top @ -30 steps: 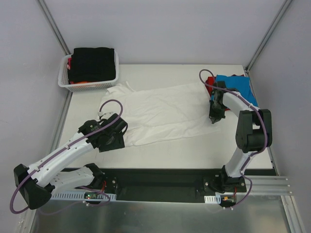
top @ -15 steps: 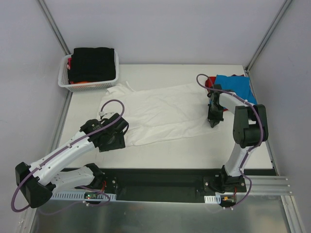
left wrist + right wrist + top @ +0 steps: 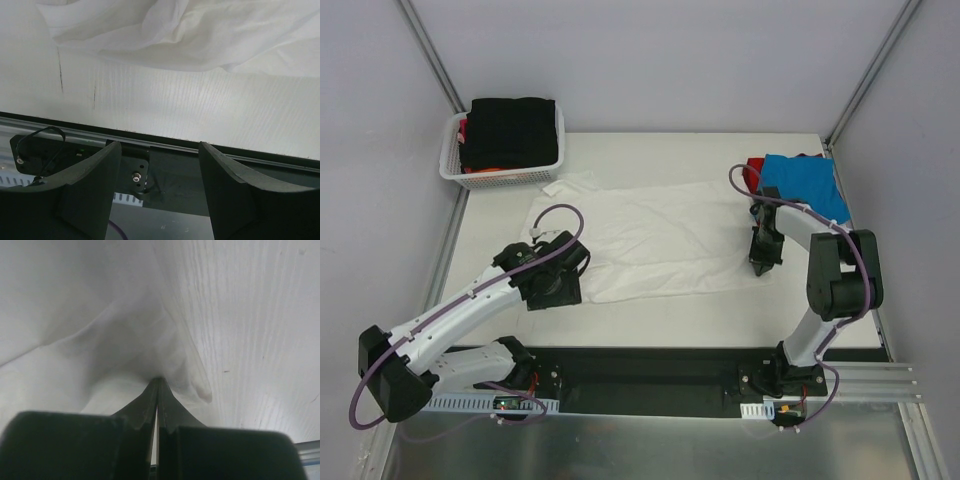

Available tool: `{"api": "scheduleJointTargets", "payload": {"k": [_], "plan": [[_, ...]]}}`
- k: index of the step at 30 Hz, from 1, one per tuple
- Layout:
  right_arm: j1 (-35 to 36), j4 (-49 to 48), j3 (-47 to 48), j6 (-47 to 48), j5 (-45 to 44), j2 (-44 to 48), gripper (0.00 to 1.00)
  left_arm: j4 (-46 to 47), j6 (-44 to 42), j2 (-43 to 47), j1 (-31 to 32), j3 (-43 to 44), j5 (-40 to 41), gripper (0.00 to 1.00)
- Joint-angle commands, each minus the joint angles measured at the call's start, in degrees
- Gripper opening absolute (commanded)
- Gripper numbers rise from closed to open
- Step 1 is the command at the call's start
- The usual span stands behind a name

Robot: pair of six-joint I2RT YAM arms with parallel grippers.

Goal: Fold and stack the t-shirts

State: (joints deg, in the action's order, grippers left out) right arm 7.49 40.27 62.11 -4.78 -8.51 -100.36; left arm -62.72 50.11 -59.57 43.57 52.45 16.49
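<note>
White cotton, the large t-shirt (image 3: pixel 660 240) lies spread across the middle of the surface (image 3: pixel 720 310); it looks light and limp, best taken by an edge or corner. At its lower-left edge the left gripper (image 3: pixel 159 147) holds its jaws open and empty, while at its right edge the right gripper (image 3: pixel 157 382) has its jaws closed, pinching the cloth.

No writing, label, brand or number can be read in any view. The white t-shirt (image 3: pixel 660 240), the blue t-shirt (image 3: pixel 805 182) and the basket (image 3: pixel 500 177) show only plain surfaces with no legible print.
</note>
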Motion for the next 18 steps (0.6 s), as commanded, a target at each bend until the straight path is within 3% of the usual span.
{"api": "scheduleJointTargets", "payload": {"k": [1,13,18], "plan": [[0.34,3.85,-4.09,-4.54,0.69,4.11,0.01,1.28,-1.50,-0.90,0.46,0.55,-0.41,0.64],[0.51,10.70,-9.98,-9.02,-3.26,14.04,0.01,2.86,-1.86,-1.78,0.46,-0.06,-0.85,0.64],[0.60,7.47,-10.25,-7.54,0.77,16.68,0.01,3.30,-1.50,-1.43,0.46,-0.33,-0.67,0.64]]}}
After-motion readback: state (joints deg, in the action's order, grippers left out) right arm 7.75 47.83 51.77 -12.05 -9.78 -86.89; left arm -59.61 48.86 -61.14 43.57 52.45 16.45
